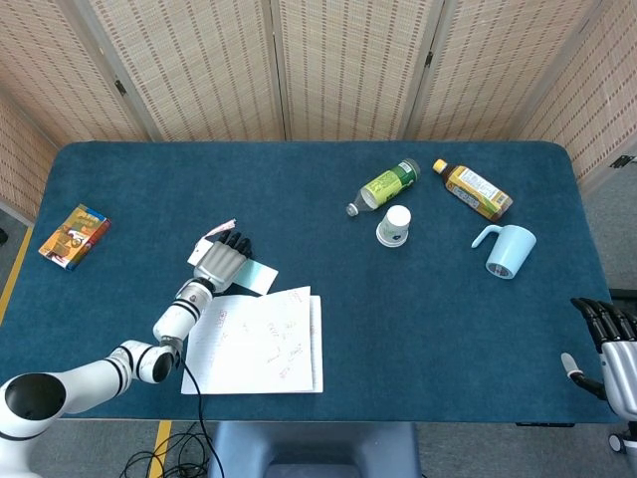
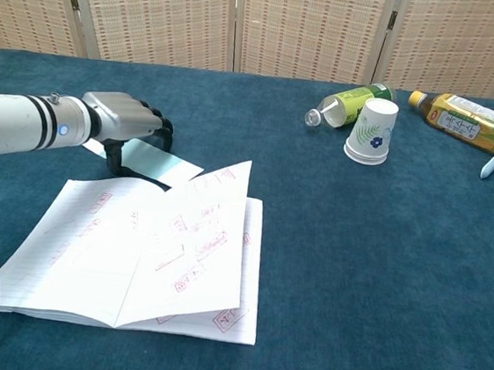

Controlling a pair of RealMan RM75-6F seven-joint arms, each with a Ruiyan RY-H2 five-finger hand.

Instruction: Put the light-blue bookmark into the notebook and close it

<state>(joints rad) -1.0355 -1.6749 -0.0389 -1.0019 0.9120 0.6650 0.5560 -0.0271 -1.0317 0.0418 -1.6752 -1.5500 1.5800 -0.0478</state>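
Observation:
The light-blue bookmark (image 1: pixel 262 277) (image 2: pixel 162 166) lies flat on the blue table just beyond the notebook's far-left corner. My left hand (image 1: pixel 221 261) (image 2: pixel 123 120) is right over its middle, fingers curled above it and the thumb reaching down at its near edge; whether it pinches the card is unclear. The notebook (image 1: pixel 261 341) (image 2: pixel 133 257) lies open with white, red-marked pages, one right-hand page standing partly up. My right hand (image 1: pixel 609 347) waits at the table's near right corner, fingers apart, holding nothing; it is outside the chest view.
A small white-and-pink slip (image 1: pixel 213 235) lies beside my left hand. At the far right are a lying green bottle (image 1: pixel 386 185) (image 2: pixel 351 103), an upturned paper cup (image 1: pixel 394 225) (image 2: pixel 372 130), an amber bottle (image 1: pixel 476 190) (image 2: pixel 466 118) and a tipped light-blue mug (image 1: pixel 506 249). A colourful box (image 1: pixel 74 235) sits far left.

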